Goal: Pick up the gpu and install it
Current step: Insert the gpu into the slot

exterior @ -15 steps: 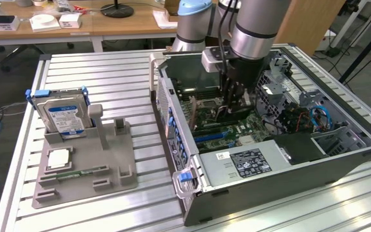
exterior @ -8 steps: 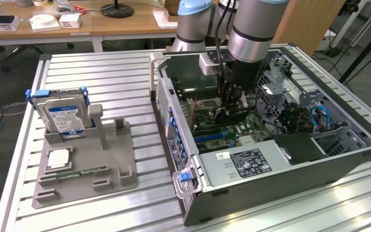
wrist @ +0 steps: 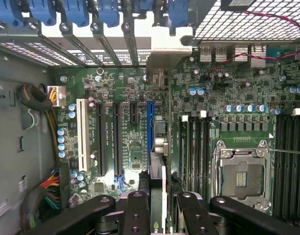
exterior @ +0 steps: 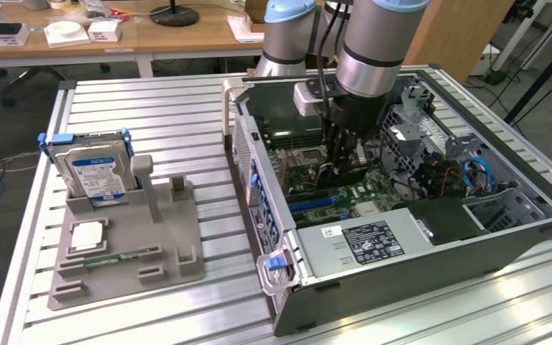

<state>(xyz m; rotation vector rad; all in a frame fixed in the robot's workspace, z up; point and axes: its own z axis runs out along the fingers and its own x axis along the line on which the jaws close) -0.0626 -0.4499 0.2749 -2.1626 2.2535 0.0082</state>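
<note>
The open computer case [exterior: 286, 287] lies on the slatted table, and my arm reaches down into it. My gripper [exterior: 345, 159] hangs just over the motherboard [exterior: 353, 195], shut on the gpu [exterior: 341, 172]. In the wrist view the gpu [wrist: 159, 147] runs edge-on as a thin dark blade between my fingers [wrist: 136, 215]. Its metal end bracket [wrist: 169, 51] sits at the rear slot openings. The card lines up beside the blue expansion slot [wrist: 150, 122]; whether it touches the slot I cannot tell.
A grey holder [exterior: 127, 251] on the exterior view's left carries a silver hard drive with a blue label [exterior: 97, 172], a processor chip [exterior: 86, 236] and a green memory stick [exterior: 113, 256]. Inside the case are the power supply [exterior: 372, 241], loose cables [exterior: 468, 176] and the processor socket [wrist: 243, 174].
</note>
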